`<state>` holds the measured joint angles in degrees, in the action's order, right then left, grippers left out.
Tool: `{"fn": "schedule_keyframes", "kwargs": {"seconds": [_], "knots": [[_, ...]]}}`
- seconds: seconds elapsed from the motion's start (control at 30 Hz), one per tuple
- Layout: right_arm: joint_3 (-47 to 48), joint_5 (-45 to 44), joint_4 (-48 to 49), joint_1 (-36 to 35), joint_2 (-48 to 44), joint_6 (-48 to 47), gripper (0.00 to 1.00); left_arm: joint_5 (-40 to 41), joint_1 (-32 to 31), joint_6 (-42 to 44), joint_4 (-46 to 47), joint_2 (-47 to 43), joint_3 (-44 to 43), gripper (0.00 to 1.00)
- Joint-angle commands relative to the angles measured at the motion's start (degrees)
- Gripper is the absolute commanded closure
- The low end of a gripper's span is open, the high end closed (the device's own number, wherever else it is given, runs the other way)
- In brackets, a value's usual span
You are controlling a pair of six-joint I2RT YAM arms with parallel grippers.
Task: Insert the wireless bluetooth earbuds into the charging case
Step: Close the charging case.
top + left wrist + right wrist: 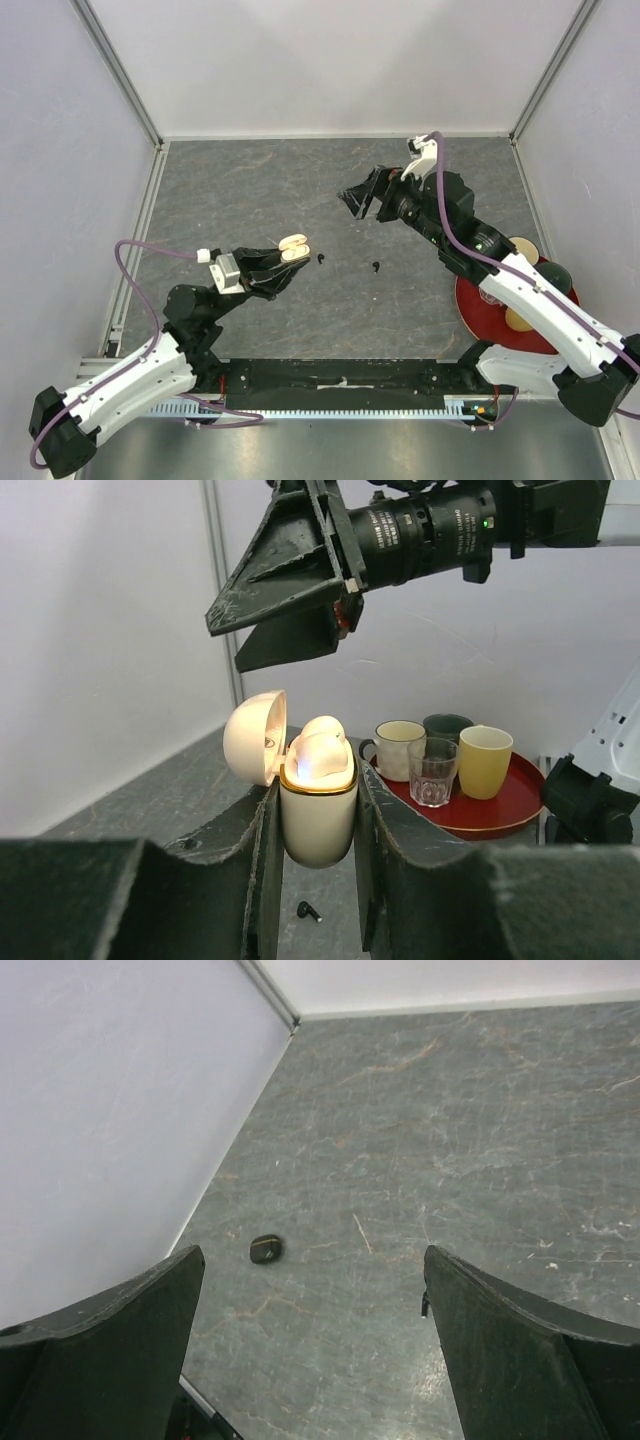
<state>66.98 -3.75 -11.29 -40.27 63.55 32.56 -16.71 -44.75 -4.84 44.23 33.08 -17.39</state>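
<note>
Currently the charging case (318,830) is gripped upright by the left pincer (315,790), one finger pressed against each side of its cream body. It is held clear of the tabletop (250,190). Its lid (255,737) is swung open to the left in the left wrist view. The cream earbuds (320,748) are seen seated in the top of the case, though glare washes out their detail.

From the top camera, one black earbud (320,259) is seen lying on the tabletop just beyond the held case. A second black earbud (376,266) lies further to the right, apart from the first. Neither is touched by a pincer.

The right pincer (358,198) is held above the tabletop, further from the arm bases than the case and to its right, with nothing between its fingers (100,1350). Its jaws are spread wide in the right wrist view. A small dark oval thing (266,1249) is seen there on the tabletop near the wall; what it is cannot be told.

A red tray (505,815) stands at the right edge of the tabletop. A white mug (398,750), a clear glass (433,772), a yellow cup (485,762) and a dark green cup (447,725) are carried on it.
</note>
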Motion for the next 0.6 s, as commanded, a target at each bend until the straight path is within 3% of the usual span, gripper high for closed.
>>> {"fn": "schedule_keyframes", "kwargs": {"seconds": [0.0, 0.33, 0.57], "knots": [[3.58, 6.29, 0.4, 0.02, 2.09, -1.27, 0.02, -4.2, 0.01, -0.87, 1.47, 1.9, -3.09, 0.98], [4.47, 18.95, 1.71, -0.68, 7.99, 0.06, 0.02, -9.57, -0.07, -1.22, 3.41, 9.36, -5.55, 0.98], [2.98, 22.82, -1.18, -2.09, 7.82, -3.55, 0.02, -7.47, 0.01, -1.31, 5.08, 12.88, -6.43, 0.98]]}}
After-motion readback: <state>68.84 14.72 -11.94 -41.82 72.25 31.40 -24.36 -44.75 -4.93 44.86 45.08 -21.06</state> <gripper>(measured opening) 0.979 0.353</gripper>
